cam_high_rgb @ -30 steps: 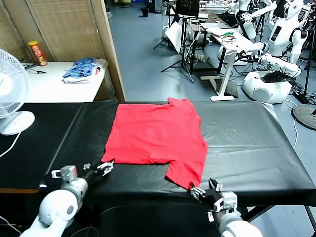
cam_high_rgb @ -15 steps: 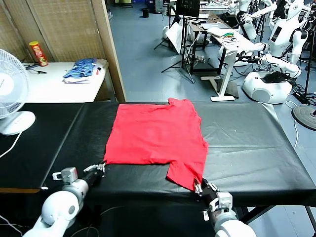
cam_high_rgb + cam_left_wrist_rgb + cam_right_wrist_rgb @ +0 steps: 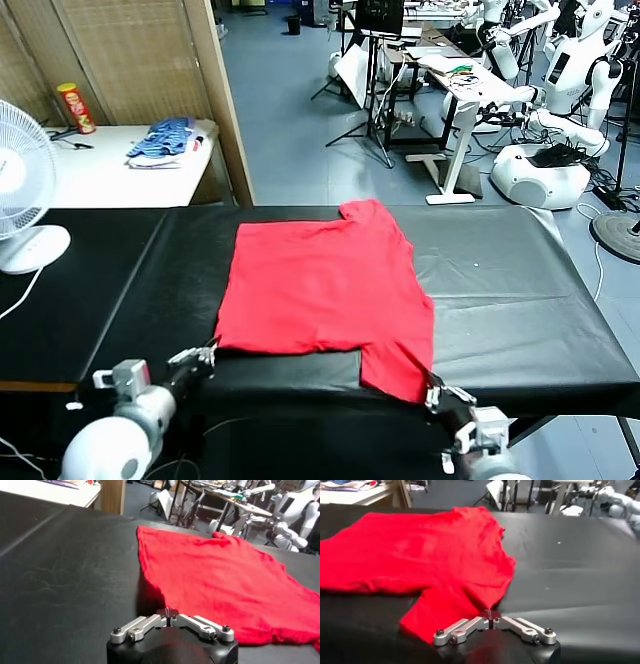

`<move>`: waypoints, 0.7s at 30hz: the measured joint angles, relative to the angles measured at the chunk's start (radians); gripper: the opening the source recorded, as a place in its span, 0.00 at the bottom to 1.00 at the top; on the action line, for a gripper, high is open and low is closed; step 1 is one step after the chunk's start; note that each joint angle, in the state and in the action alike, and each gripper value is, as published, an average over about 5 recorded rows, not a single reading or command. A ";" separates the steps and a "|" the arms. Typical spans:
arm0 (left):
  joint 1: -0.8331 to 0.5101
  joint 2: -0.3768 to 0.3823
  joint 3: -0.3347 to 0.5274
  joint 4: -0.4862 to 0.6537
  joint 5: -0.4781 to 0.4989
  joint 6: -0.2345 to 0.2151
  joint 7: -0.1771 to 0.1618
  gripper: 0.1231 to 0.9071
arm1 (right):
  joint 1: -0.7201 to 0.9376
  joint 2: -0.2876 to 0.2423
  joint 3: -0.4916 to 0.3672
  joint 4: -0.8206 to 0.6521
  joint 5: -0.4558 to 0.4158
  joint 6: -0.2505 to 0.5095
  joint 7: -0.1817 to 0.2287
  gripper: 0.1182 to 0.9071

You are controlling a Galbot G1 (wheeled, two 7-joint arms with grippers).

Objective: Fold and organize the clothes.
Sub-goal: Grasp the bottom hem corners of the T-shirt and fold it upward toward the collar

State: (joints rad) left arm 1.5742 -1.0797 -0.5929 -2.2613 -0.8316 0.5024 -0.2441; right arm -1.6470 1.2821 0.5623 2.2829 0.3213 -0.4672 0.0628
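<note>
T-shirt, red, spread flat mid-table, black, with its near hem and one sleeve at the table's front edge. Left gripper pinched closed on the shirt's near-left corner. Right gripper pinched closed on the near sleeve tip. Fan stands far left. Blue striped pile sits on the white side table behind.

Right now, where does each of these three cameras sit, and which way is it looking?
Head: up top, looking down at the black table and red shirt; both grippers show, left, right.
Left wrist: behind the shut left gripper, facing the shirt.
Right wrist: behind the shut right gripper, facing the shirt's sleeve.
All three share the shirt.
</note>
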 joint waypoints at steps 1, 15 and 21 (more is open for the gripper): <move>-0.009 -0.007 0.002 0.004 0.000 -0.011 -0.002 0.00 | 0.024 -0.011 -0.002 -0.027 0.008 0.024 -0.009 0.00; -0.222 -0.049 0.089 0.184 0.067 -0.079 0.000 0.00 | 0.409 -0.106 -0.110 -0.405 0.023 0.141 -0.046 0.00; -0.273 -0.035 0.118 0.259 0.125 -0.077 0.016 0.00 | 0.548 -0.106 -0.178 -0.542 0.019 0.148 -0.050 0.00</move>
State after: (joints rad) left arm 1.3016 -1.1144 -0.4753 -2.0025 -0.7068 0.4252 -0.2282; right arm -1.0987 1.1758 0.3847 1.7405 0.3404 -0.3187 0.0125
